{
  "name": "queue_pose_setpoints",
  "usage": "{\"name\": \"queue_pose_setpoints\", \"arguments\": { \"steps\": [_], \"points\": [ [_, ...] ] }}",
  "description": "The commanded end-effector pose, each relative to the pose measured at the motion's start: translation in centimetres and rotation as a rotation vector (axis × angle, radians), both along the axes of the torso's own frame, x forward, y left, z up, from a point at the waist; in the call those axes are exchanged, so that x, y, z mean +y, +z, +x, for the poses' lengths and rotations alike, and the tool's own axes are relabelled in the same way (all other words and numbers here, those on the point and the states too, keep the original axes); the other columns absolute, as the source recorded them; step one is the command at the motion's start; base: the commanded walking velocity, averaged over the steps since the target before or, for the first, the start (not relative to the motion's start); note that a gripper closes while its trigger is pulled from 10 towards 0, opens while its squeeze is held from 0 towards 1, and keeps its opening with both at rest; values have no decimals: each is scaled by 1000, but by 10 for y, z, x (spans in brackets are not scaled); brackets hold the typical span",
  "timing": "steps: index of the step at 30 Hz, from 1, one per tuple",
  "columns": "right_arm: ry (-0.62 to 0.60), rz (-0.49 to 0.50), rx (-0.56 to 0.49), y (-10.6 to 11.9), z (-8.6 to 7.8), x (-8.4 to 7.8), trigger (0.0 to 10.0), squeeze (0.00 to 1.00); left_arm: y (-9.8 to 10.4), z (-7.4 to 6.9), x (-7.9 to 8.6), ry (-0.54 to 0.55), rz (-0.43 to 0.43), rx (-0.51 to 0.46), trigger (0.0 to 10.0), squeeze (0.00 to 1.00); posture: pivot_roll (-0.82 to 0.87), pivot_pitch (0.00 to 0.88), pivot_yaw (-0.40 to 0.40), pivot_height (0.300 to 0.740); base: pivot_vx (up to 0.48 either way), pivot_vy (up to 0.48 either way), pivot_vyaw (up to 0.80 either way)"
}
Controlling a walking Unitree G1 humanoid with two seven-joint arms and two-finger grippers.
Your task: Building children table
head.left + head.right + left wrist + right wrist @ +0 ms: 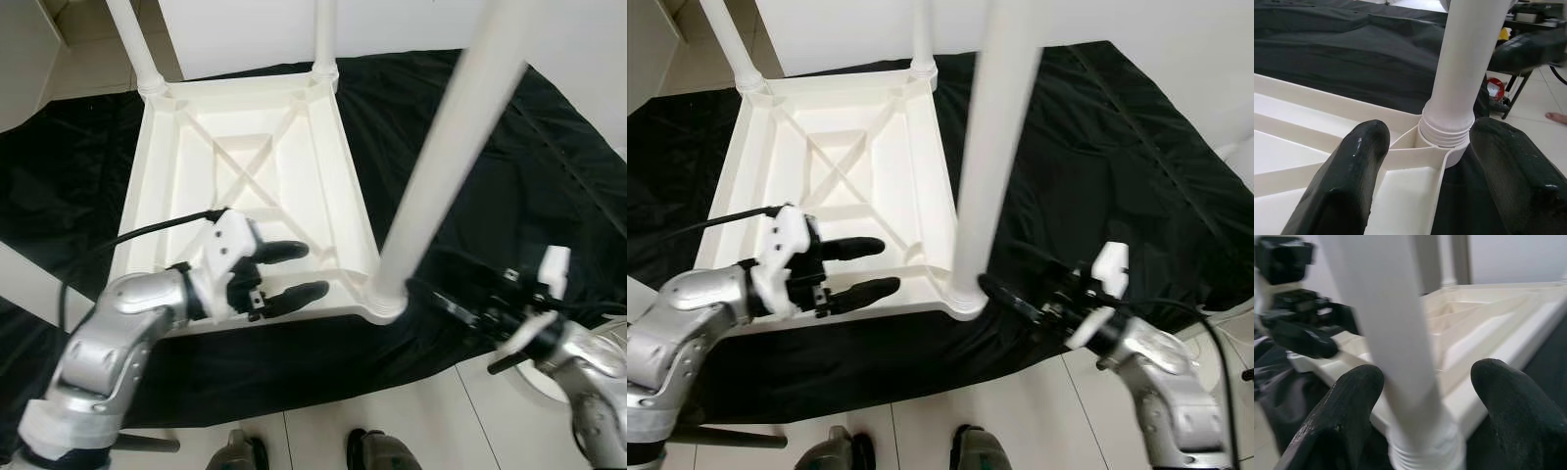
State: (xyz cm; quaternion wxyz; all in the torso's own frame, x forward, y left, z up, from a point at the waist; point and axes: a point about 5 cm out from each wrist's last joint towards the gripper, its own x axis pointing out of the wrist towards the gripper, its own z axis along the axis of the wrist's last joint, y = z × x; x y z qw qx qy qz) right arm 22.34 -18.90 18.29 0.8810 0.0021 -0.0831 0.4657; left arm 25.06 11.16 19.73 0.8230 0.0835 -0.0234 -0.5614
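On a black cloth (509, 166) spread over the tiled floor (411, 421), an upturned white plastic children's table (245, 166) lies with its ribbed underside facing up and four legs standing in its corner sockets. Nearest the robot, the right front leg (446, 162) rises from its threaded socket (1445, 134) at the table's near right corner. At the near edge of the table, the left gripper (289, 271) hovers over the frame with its jaws apart, aimed at the base of that leg and gripping nothing. From the other side, the right gripper (1019, 294) reaches in low over the cloth, its jaws spread on either side of the leg's base, and whether its fingers (1342, 426) touch the leg cannot be told. Two more legs (132, 44) stand at the far corners.
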Motion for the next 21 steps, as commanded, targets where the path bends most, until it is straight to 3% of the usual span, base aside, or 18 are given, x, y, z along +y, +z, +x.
{"name": "queue_pose_setpoints", "arguments": {
  "steps": [1,2,7,11,15,21],
  "points": [
    [28,-2,2,1,-3,2,10000,0,-3,1,2,34,14,11,10000,0,-90,149,36,740,0,0,0],
    [89,-5,31,1,-12,0,10000,0,-4,-3,3,34,8,17,10000,0,-82,169,22,740,0,0,0],
    [121,-13,46,0,-15,-1,10000,0,-4,-5,5,36,9,22,10000,0,-82,176,20,740,0,0,0],
    [147,-28,49,-2,-8,6,10000,0,-4,-4,8,58,11,22,10000,0,-76,187,13,740,0,0,0],
    [99,-57,16,-4,7,9,10000,0,-6,-1,10,105,11,20,10000,0,-73,192,-4,740,0,0,0],
    [58,-71,-5,-7,17,17,10000,0,-7,0,9,122,5,18,10000,0,-86,186,-7,740,0,0,0]
  ]
}}
